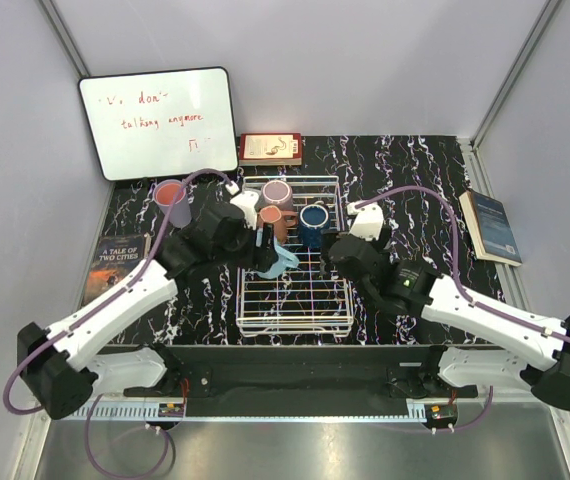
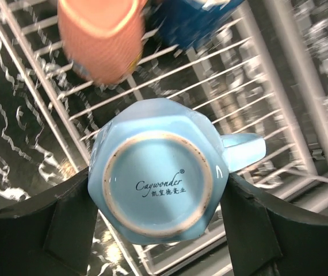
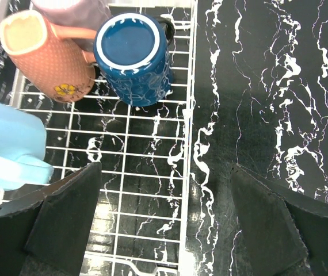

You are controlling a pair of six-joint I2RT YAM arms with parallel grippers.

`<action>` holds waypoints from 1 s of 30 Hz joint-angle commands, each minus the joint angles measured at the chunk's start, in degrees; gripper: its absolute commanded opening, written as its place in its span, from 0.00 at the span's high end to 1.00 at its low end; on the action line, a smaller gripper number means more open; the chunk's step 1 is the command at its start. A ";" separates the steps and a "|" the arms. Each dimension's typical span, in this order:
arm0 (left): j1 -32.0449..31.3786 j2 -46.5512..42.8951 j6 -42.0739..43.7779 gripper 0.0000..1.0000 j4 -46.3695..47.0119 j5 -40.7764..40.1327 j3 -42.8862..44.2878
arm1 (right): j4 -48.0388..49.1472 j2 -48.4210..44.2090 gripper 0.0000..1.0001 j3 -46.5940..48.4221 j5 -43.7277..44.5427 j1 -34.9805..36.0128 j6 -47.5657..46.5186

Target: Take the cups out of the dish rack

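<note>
The white wire dish rack (image 1: 295, 318) sits mid-table. My left gripper (image 1: 268, 254) is shut on the light blue cup (image 1: 285, 260) over the rack's left side. In the left wrist view the cup's base (image 2: 155, 178) faces the camera, gripped between both fingers (image 2: 66, 230), with its handle to the right. At the rack's far end stand a mauve cup (image 1: 277, 191), a terracotta orange cup (image 1: 271, 215) and a dark blue cup (image 1: 313, 216). My right gripper (image 3: 164, 213) hangs open and empty over the rack's right rim (image 3: 191, 115). A pink-topped cup (image 1: 171, 195) stands on the table, left of the rack.
A whiteboard (image 1: 157, 122) leans at the back left, with a red book (image 1: 270, 148) beside it. Another book (image 1: 117, 265) lies left of the left arm, and a blue one (image 1: 492, 226) lies at the right edge. The tabletop is black marble (image 3: 279, 86).
</note>
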 commanded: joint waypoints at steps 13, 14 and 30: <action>0.08 -14.02 -14.71 1.00 32.63 19.94 -11.09 | 15.81 -19.08 0.02 -8.19 -5.94 0.35 5.39; 0.16 -14.81 -15.95 1.00 37.43 20.47 -12.24 | 16.97 -21.27 0.03 -9.67 -7.00 0.35 5.56; 1.39 -14.12 -34.15 1.00 74.47 25.13 -26.66 | 30.68 -36.58 0.21 -21.73 -19.57 0.35 13.56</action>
